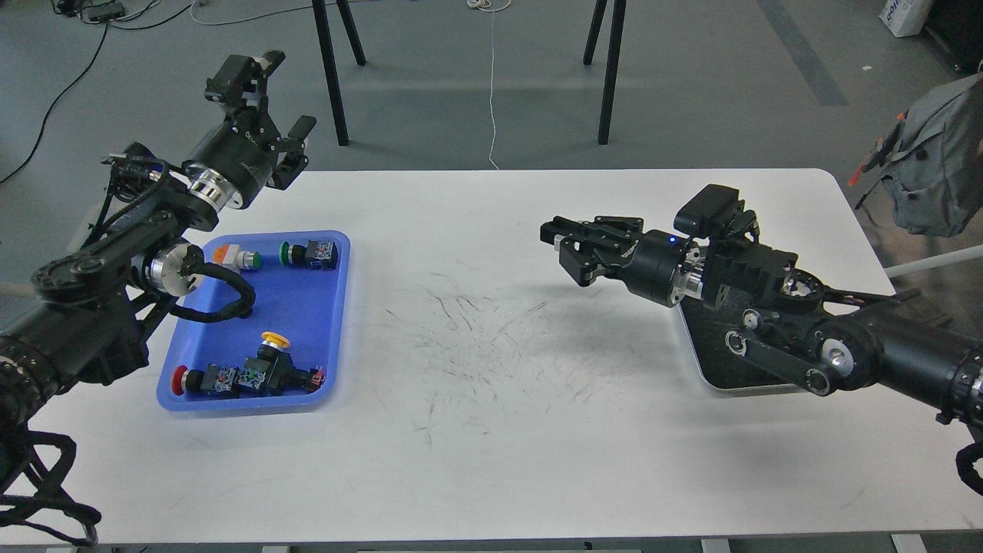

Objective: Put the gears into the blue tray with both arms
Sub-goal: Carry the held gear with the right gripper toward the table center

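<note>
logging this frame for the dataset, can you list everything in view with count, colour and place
table: 1, white with dark scuffs, fills the middle
blue tray: 1, bright blue, table's left side
push-button switches: about 5, black bodies with orange, green, yellow and red caps, in the blue tray
gears: none clearly visible
silver tray: 1, metal with dark inside, table's right side, mostly hidden by the right arm
grey bag: 1, beyond the right table edge
black stand legs: two pairs, on the floor behind the table
left gripper: 1, black, open, raised above the table's far left corner
right gripper: 1, black, over the table right of centre, pointing left
</note>
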